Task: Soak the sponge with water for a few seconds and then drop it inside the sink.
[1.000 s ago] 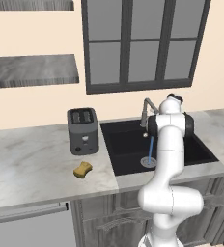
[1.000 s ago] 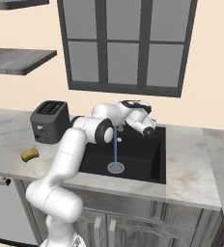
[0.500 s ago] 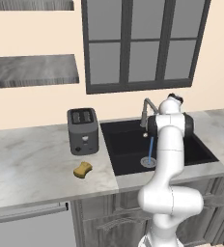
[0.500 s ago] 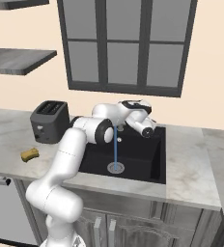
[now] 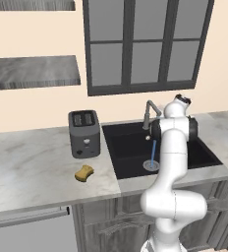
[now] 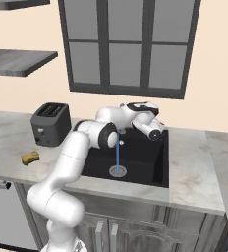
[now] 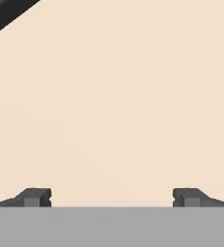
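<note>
The small yellow-orange sponge (image 5: 84, 173) (image 6: 30, 157) lies on the marble counter in front of the toaster, left of the sink. A thin light-blue stream of water (image 5: 153, 150) (image 6: 118, 155) falls from the grey gooseneck faucet (image 5: 149, 111) onto the silver drain of the black sink (image 5: 126, 147) (image 6: 143, 160). My gripper (image 5: 183, 100) (image 7: 112, 198) is held high over the back of the sink, far right of the sponge, and faces the beige wall. Its fingertips (image 7: 36, 197) stand wide apart, open, with nothing between them.
A dark grey toaster (image 5: 84, 133) (image 6: 50, 123) stands at the back of the counter, left of the sink. A dark-framed window (image 5: 143, 44) sits on the wall behind the faucet. Grey shelves (image 5: 32, 71) hang above the left counter.
</note>
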### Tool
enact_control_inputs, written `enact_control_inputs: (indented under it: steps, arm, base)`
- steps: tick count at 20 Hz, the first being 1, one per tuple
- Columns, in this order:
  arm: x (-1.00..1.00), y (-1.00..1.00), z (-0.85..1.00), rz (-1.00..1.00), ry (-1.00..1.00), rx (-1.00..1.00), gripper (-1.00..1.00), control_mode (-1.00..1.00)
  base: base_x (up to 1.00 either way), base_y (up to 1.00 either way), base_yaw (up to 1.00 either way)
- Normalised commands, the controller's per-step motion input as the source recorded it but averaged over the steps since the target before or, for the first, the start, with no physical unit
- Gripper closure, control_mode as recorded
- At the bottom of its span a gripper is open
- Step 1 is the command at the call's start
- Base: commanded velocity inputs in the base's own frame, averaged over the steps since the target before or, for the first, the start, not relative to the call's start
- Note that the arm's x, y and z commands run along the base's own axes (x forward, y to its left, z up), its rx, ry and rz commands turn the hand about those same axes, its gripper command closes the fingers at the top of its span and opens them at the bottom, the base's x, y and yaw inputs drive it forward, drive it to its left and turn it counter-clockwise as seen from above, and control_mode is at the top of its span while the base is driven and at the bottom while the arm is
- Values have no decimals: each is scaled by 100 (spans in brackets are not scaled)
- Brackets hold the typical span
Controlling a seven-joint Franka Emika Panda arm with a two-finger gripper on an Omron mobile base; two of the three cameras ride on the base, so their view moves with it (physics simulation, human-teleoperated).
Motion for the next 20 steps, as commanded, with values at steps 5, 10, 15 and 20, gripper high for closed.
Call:
enact_control_inputs:
  steps: [5,10,15,20]
  arm:
    - [-1,-24,11,-2,0,5,-100,-100]
    - [-19,-18,16,-1,0,3,-100,-100]
    - [-58,-7,13,0,1,3,-100,-100]
    - [-59,-5,9,0,2,0,-100,-100]
  base:
    - [0,0,0]
    - [0,0,0]
    - [0,0,0]
    - [0,0,0]
